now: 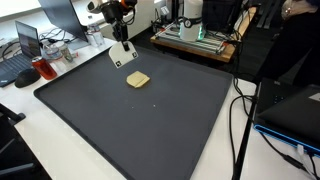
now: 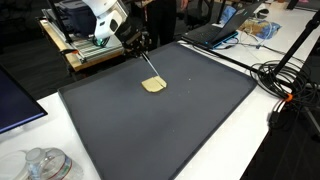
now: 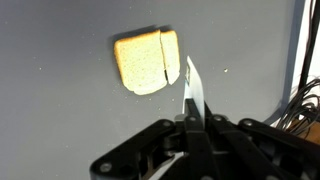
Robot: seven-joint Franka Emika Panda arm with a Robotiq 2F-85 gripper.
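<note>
A white table (image 1: 40,130) carries a large black mat (image 1: 150,120) that covers most of its top, seen in both exterior views. At the far edge of the mat stands the robot arm (image 2: 105,20), white with dark joints, leaning in over the mat's far side. Loose black cables (image 2: 290,85) run along the table to the right of the mat. A laptop (image 1: 28,42) sits at the far left, and a plastic bottle (image 2: 45,163) stands off the mat's near left corner. The gripper (image 1: 122,40) hangs low over the far part of the mat with its jaws clenched on a white flat blade (image 1: 122,56), which points down toward the mat. From the wrist it shows edge-on as a thin pale sliver (image 3: 195,90) rising between the dark fingers (image 3: 165,140). The tan slab (image 1: 138,79), bread-like, lies flat on the mat's far half, about midway across. In the wrist view it (image 3: 148,62) has a straight line running through it toward its right side. The blade's tip is just to the right of the slab; whether the two touch cannot be told.
</note>
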